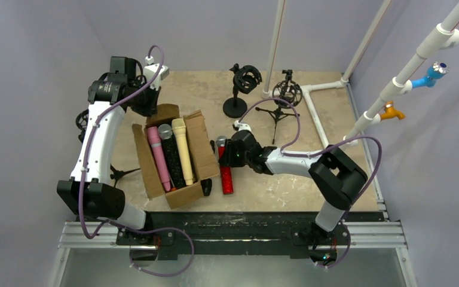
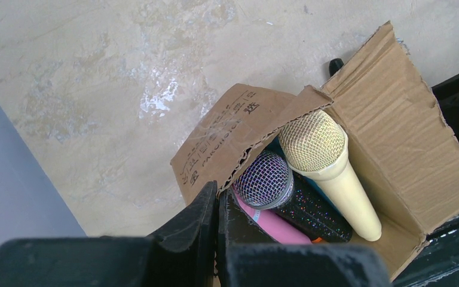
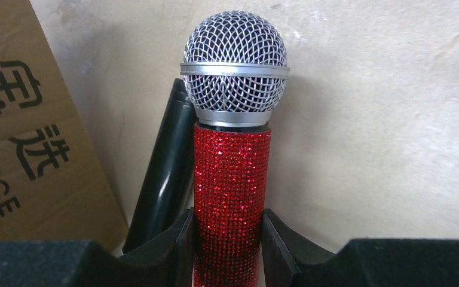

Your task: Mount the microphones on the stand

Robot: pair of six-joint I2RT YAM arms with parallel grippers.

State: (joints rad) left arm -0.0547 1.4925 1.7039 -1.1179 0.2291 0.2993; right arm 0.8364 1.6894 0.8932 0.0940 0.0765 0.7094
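Observation:
An open cardboard box (image 1: 148, 170) holds a pink microphone (image 1: 158, 158), a glittery black one (image 1: 171, 156) and a cream one (image 1: 182, 149). My left gripper (image 1: 148, 103) is at the box's far end, shut on the far flap (image 2: 227, 134), with the microphone heads just beside it (image 2: 217, 190). A glittery red microphone (image 1: 226, 174) lies on the table right of the box. My right gripper (image 3: 227, 214) is shut on its body (image 3: 230, 179) below the silver mesh head. A plain black microphone (image 3: 164, 179) lies against it.
A round-base stand with a shock mount (image 1: 239, 89) and a tripod stand (image 1: 284, 98) are at the back. Another stand (image 1: 83, 119) is behind the left arm. White pipes (image 1: 314, 113) run along the right side.

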